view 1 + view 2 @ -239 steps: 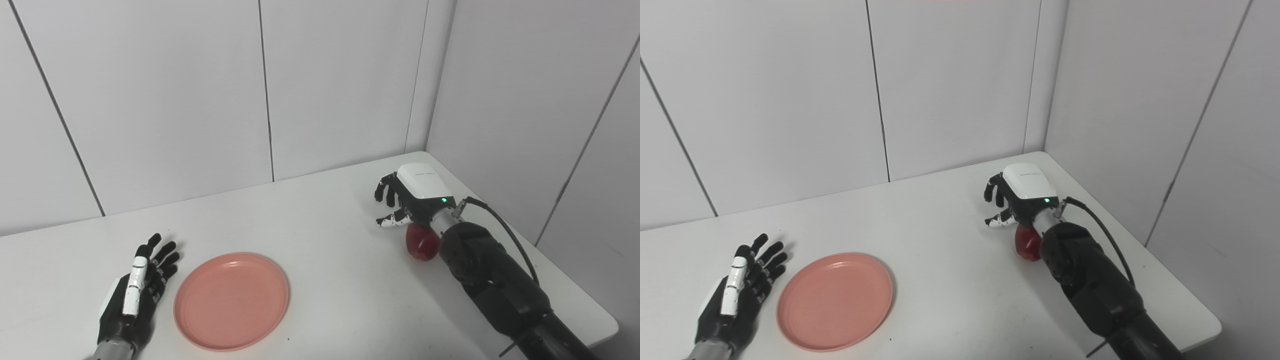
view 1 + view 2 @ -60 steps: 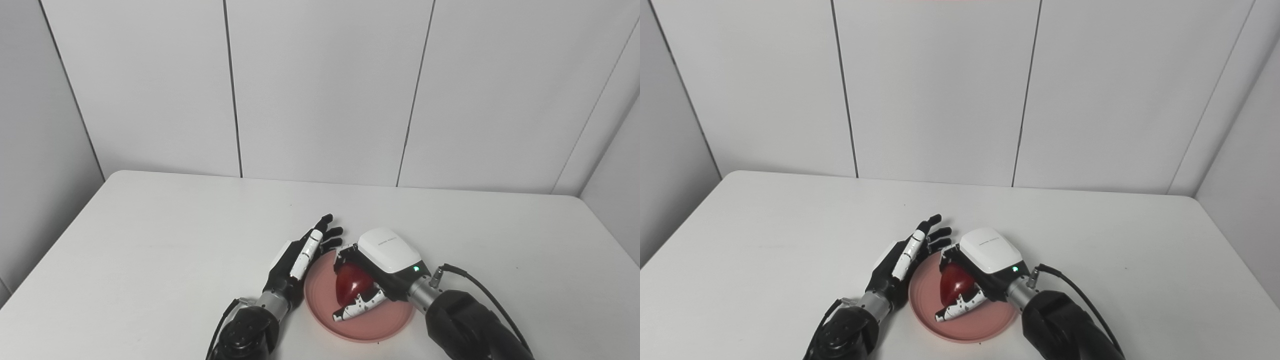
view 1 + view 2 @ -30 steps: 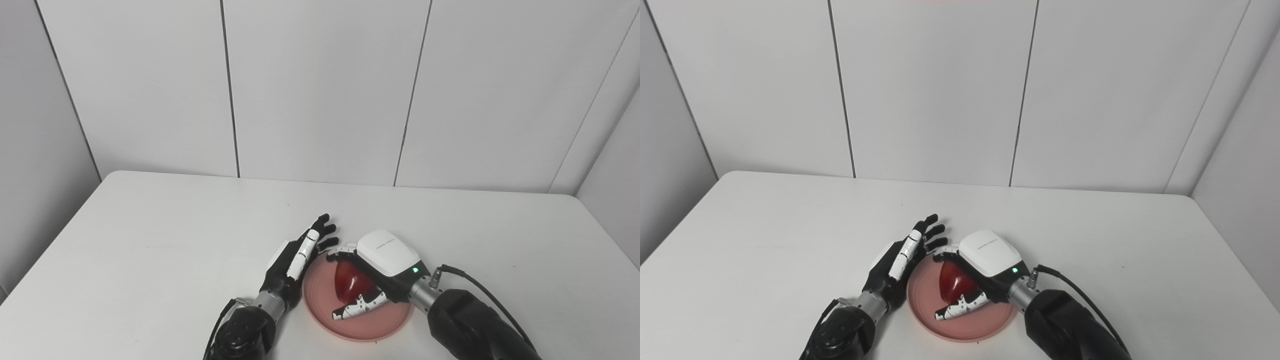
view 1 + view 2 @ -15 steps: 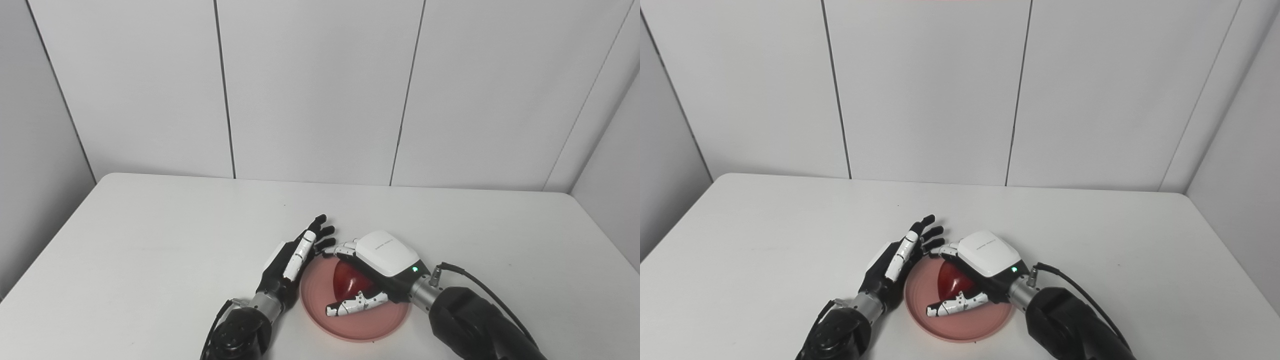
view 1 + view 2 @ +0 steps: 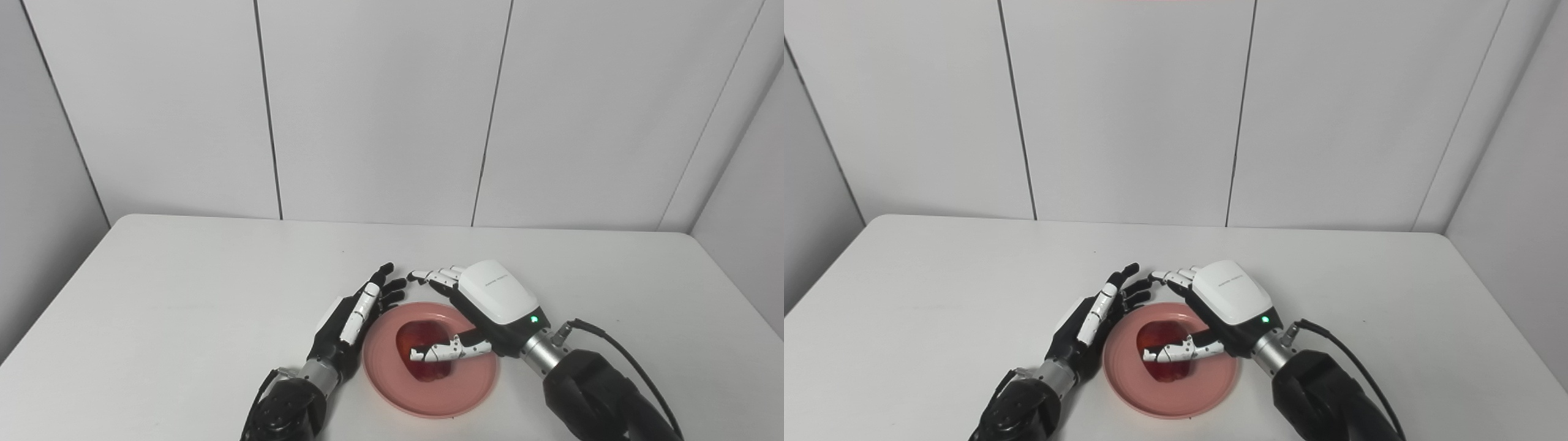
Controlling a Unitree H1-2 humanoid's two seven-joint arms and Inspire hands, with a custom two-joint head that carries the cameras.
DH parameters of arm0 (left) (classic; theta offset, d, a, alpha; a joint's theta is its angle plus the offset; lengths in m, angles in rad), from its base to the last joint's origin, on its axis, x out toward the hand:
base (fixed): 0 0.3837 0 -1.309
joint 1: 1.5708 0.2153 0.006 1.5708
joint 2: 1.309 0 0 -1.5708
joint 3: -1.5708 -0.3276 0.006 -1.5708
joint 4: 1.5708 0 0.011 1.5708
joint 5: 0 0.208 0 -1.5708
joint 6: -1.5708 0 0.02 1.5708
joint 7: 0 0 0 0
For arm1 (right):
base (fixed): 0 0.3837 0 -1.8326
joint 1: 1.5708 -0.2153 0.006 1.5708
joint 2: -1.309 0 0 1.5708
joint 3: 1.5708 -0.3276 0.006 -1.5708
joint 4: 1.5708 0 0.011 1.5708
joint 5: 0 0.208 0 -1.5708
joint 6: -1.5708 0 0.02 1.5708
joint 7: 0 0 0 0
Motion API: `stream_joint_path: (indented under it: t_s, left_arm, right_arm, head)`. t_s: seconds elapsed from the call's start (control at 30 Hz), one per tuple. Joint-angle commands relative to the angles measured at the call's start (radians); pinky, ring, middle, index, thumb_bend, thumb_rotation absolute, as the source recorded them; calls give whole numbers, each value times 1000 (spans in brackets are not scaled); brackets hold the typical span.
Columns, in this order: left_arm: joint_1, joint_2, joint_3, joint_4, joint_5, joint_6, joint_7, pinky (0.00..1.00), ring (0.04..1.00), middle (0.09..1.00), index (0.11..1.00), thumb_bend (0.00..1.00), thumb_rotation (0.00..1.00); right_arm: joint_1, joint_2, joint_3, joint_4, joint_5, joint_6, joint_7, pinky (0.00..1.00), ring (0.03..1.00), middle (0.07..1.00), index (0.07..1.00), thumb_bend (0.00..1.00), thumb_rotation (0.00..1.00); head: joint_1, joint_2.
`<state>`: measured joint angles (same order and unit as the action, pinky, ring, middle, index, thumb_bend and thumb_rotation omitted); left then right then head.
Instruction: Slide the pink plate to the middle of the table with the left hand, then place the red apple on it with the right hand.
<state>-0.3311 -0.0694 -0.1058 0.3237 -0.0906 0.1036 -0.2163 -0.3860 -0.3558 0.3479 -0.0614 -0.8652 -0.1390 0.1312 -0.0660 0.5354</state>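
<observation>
A short line of small grey print runs across the white back cover of the right hand [image 5: 495,300], too small to read; nothing else bears text.

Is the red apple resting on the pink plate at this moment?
Touching. In the left eye view the red apple sits inside the pink plate, its underside meeting the plate's floor with no gap, while the right hand is spread open above it.

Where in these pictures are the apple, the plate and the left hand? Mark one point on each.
apple [image 5: 422,342], left eye view, on its red top left of the thumb.
plate [image 5: 429,401], left eye view, on its bare near rim.
left hand [image 5: 1084,324], right eye view, on its back.
</observation>
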Motion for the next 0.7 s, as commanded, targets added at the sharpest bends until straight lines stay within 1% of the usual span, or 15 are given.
stream_joint_path:
  t_s: [0.0, 0.1, 0.2, 0.3, 0.33, 0.4, 0.43, 0.47, 0.5, 0.53, 0.57, 0.6, 0.67]
  left_arm:
    - [13, 10, 3, 2, -2, 48, 1, 951, 890, 895, 942, 691, 937]
    - [13, 7, 6, 4, -4, 47, 4, 934, 883, 892, 936, 698, 921]
    - [15, 4, 10, 4, -6, 43, 7, 912, 887, 891, 930, 689, 914]
    - [17, 0, 16, 1, -8, 44, 11, 878, 887, 892, 920, 696, 893]
    - [17, -1, 18, 0, -12, 44, 11, 876, 886, 892, 919, 696, 892]
    - [18, -2, 22, -1, -17, 45, 9, 878, 885, 893, 920, 701, 880]
    - [18, -2, 22, -3, -16, 46, 11, 878, 884, 893, 920, 701, 879]
    - [19, -1, 22, -5, -15, 47, 13, 879, 875, 887, 913, 703, 881]
    - [19, -1, 23, -7, -13, 48, 14, 879, 874, 886, 912, 703, 881]
    - [20, 0, 21, -9, -10, 48, 15, 878, 870, 885, 910, 704, 881]
    - [20, 2, 20, -10, -7, 48, 16, 876, 867, 883, 910, 705, 884]
    - [21, 4, 18, -12, -4, 46, 16, 872, 863, 880, 908, 706, 885]
    - [22, 6, 15, -15, 0, 45, 15, 867, 861, 877, 910, 705, 888]
  right_arm:
    - [-33, 2, -38, -43, 35, -18, -37, 622, 731, 777, 814, 932, 985]
    - [-31, 8, -76, -53, 77, -20, -50, 585, 720, 782, 806, 947, 1000]
    - [-15, 23, -111, -55, 122, 4, -51, 591, 744, 807, 817, 953, 1000]
    - [9, 53, -153, -29, 197, 7, -66, 607, 777, 836, 816, 899, 1000]
    - [20, 69, -172, -13, 239, 12, -69, 609, 778, 836, 815, 896, 1000]
    - [36, 95, -199, 7, 301, 20, -66, 669, 809, 846, 818, 885, 1000]
    - [44, 111, -217, 19, 349, 27, -58, 679, 813, 847, 819, 883, 1000]
    - [55, 133, -240, 33, 413, 46, -48, 727, 829, 850, 823, 885, 1000]
    - [65, 154, -261, 49, 478, 58, -40, 734, 832, 851, 824, 886, 1000]
    - [75, 172, -279, 66, 538, 68, -32, 736, 843, 858, 830, 855, 1000]
    - [83, 190, -298, 77, 594, 88, -19, 738, 850, 864, 836, 834, 1000]
    - [89, 205, -315, 87, 642, 108, -9, 755, 865, 876, 844, 839, 1000]
    - [102, 236, -347, 102, 726, 166, 2, 803, 884, 892, 853, 883, 1000]
  head:
    - [0, 0]
    - [0, 0]
    - [1, 1]
    - [1, 2]
    - [1, 2]
    - [0, 3]
    - [-2, 2]
    - [-2, 2]
    - [-4, 3]
    - [-4, 3]
    - [-5, 4]
    - [-5, 4]
    - [-6, 4]
